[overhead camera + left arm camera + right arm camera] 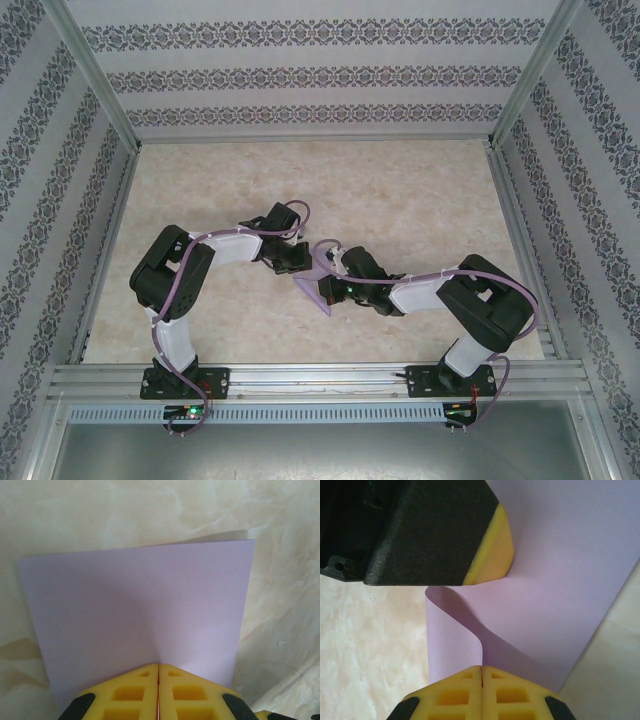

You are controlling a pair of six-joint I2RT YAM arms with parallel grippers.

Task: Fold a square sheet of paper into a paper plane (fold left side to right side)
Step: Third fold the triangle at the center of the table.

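Top view: two arms, elbows bent outward. The left gripper and right gripper meet mid-table at one lilac sheet, mostly hidden by them.

Left wrist: fingers pressed together, resting on top of the sheet.

Right wrist: fingers clamped on the sheet's curled-up edge. The left gripper's tip touches the paper.
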